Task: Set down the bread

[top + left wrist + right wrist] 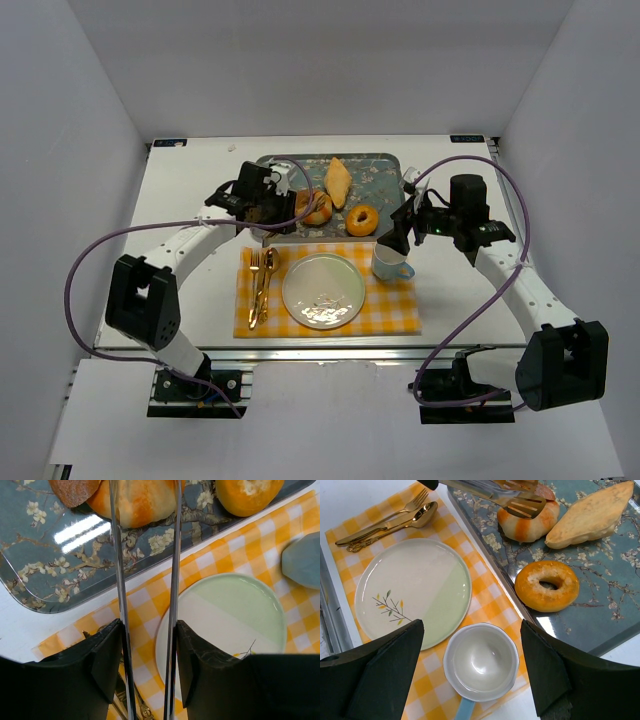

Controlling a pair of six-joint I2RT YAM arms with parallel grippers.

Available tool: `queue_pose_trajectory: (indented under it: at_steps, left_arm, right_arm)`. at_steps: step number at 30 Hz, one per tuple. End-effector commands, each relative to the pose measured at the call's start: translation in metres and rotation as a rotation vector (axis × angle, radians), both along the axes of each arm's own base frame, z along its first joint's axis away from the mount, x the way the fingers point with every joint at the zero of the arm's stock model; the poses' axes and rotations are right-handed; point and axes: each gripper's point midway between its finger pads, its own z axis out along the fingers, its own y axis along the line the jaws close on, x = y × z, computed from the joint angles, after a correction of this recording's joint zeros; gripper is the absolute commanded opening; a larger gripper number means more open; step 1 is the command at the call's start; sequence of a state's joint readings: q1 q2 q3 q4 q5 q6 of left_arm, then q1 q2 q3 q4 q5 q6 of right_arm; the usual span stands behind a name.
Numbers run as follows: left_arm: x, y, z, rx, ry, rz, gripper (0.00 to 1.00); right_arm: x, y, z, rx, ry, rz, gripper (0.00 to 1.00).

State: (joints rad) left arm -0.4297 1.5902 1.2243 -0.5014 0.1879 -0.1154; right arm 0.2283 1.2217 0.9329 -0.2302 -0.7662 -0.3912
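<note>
The bread (316, 207) is a round golden-orange bun on the blue flowered tray (372, 165). My left gripper (262, 200) is shut on metal tongs (120, 580), whose two arms run forward on either side of the bun (142, 502). In the right wrist view the slotted tong tips (520, 504) rest at the top of the bun (522, 526), which still lies on the tray (600, 600). The white and pale green plate (323, 290) is bare. My right gripper (400, 235) is open and empty above the cup (481, 662).
A ring doughnut (362, 219) and a long pale pastry (339, 181) share the tray. A yellow checked cloth (400, 310) carries the plate, the blue-handled cup (390, 263) and gold cutlery (260, 285) on the left. White walls close in three sides.
</note>
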Motion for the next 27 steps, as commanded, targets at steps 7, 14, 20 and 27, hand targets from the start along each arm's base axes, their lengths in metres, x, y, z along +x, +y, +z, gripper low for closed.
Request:
queue_pose_trajectory:
  at_steps: [7,14,20,27]
  left_arm:
    - [0.007,-0.004,0.01,0.031,-0.005,-0.043,0.57]
    - [0.008,-0.007,0.017,0.022,-0.015,-0.061,0.6]
    - [0.006,-0.013,0.023,-0.008,-0.014,-0.09,0.6]
    - [0.002,-0.011,0.015,0.011,0.016,-0.103,0.6]
  right_arm:
    - [-0.001,0.001,0.006,0.027,-0.023,0.007,0.83]
    - [-0.003,0.0,0.004,0.027,-0.02,0.007,0.83]
    - [-0.003,0.0,0.003,0.027,-0.016,0.005,0.83]
    - [-0.004,0.001,0.002,0.033,-0.012,0.008,0.83]
